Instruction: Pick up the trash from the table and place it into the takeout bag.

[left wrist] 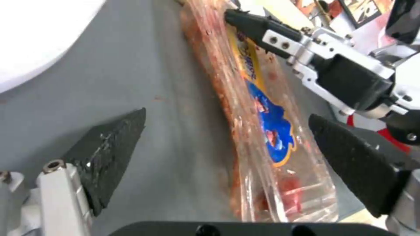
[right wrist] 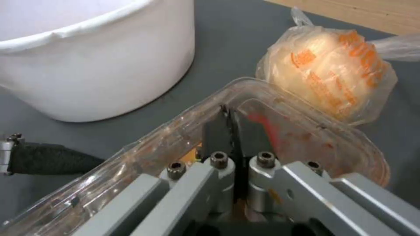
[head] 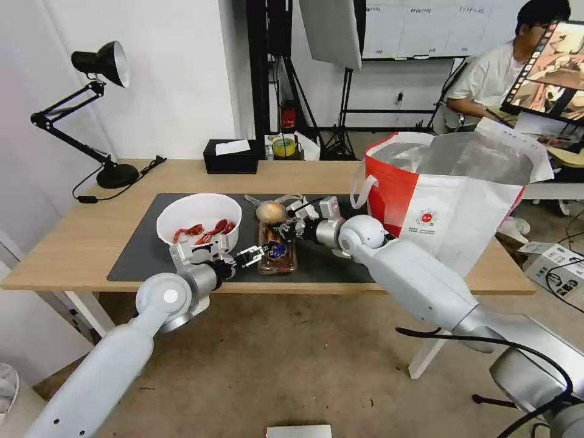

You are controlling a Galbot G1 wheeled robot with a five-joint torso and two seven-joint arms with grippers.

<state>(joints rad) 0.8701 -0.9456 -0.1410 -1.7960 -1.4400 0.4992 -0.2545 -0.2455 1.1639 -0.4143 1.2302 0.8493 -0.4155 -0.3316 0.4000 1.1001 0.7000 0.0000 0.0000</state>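
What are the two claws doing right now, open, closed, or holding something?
Left claw: open, straddling the clear rectangular plastic tray on the dark grey mat.
Right claw: closed on that tray's rim.

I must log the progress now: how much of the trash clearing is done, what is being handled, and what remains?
Nothing appears bagged yet; the bottom of the takeout bag is not visible. In hand: the right end effector is shut on the rim of the clear plastic tray, while the open left end effector straddles its near end. Left: the white bowl with crayfish shells and the bagged tan ball, both on the dark mat.
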